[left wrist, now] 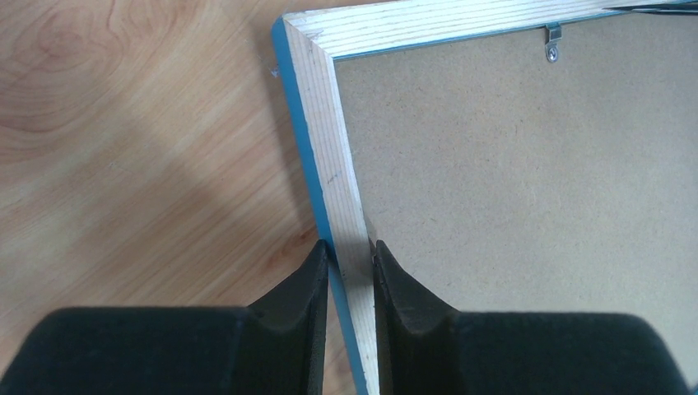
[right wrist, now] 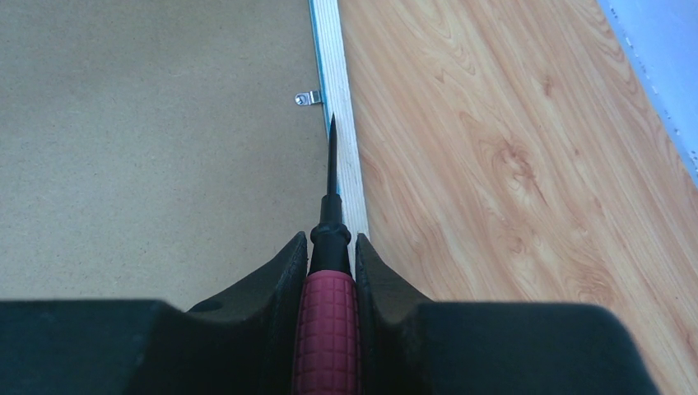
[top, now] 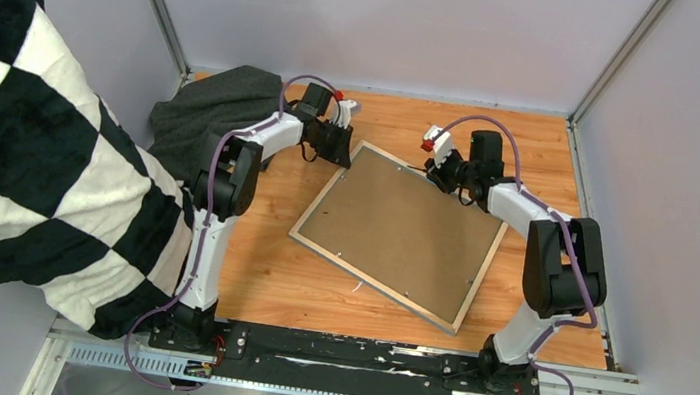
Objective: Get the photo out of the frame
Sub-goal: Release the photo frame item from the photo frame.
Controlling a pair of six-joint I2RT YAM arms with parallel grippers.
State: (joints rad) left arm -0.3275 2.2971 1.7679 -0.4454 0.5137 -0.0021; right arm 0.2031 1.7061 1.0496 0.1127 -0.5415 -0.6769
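The frame [top: 325,193] lies face down on the wooden table, its pale wood back up and a blue edge [left wrist: 306,164] showing. A brown backing board [top: 402,229] fills it; the photo is hidden beneath. My left gripper [left wrist: 350,251] is shut on the frame's left rail [left wrist: 333,140] near the far corner, one finger on each side. My right gripper [right wrist: 331,243] is shut on a tool with a dark red handle [right wrist: 328,329]. The tool's black tip [right wrist: 332,148] rests along the inner edge of the far rail, just short of a metal tab [right wrist: 309,98].
A dark grey cloth [top: 210,115] lies at the back left corner, behind the left arm. A large black-and-white checked blanket [top: 30,148] bulges in from the left. Walls enclose the table on three sides.
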